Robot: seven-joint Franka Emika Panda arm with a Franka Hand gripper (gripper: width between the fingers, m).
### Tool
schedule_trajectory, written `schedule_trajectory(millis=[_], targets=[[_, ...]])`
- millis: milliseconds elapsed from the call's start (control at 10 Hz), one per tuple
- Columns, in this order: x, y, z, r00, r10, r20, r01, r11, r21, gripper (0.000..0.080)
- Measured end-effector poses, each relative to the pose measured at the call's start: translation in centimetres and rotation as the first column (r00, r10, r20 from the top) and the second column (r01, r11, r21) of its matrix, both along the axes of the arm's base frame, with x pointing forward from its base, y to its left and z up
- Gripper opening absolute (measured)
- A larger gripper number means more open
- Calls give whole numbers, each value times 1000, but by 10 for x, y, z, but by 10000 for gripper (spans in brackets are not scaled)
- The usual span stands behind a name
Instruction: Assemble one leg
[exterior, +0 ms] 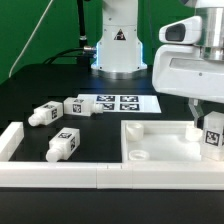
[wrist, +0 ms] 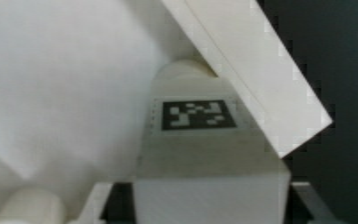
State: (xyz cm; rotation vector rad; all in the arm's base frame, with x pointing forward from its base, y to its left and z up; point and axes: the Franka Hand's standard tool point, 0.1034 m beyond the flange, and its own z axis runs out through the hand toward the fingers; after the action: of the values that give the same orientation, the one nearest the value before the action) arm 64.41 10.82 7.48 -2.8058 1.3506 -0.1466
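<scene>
My gripper (exterior: 208, 122) is shut on a leg (exterior: 212, 135), a stubby white post with a square tag. It holds the leg upright over the near corner of the white tray piece (exterior: 160, 146), on the exterior view's right. In the wrist view the held leg (wrist: 202, 165) fills the middle between my two dark fingers (wrist: 115, 203), its tip close to the tray's raised rim (wrist: 247, 60). I cannot tell whether the tip touches the tray. Three more legs lie on the table: two (exterior: 45, 114) (exterior: 78, 106) at the exterior view's left and one (exterior: 64, 146) nearer the front.
The marker board (exterior: 120, 102) lies in front of the robot base (exterior: 117, 45). A white L-shaped rail (exterior: 90, 177) runs along the front edge and up the exterior view's left. A round boss (exterior: 140, 157) stands inside the tray.
</scene>
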Motion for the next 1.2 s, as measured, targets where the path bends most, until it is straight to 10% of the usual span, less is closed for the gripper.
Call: schedule_trajectory(millis=[300, 500, 600, 700, 900, 1200], targets=[[-2, -7, -2, 875, -481, -50, 483, 869, 107, 285], [-2, -8, -2, 835, -547, -56, 550, 828, 108, 293], [-3, -6, -2, 894, -446, -44, 448, 890, 88, 293], [-4, -1, -1, 954, -299, -31, 300, 953, 47, 488], [-8, 10, 1, 996, 78, -43, -77, 997, 18, 613], [-11, 14, -1, 965, 258, -45, -258, 966, 11, 648]])
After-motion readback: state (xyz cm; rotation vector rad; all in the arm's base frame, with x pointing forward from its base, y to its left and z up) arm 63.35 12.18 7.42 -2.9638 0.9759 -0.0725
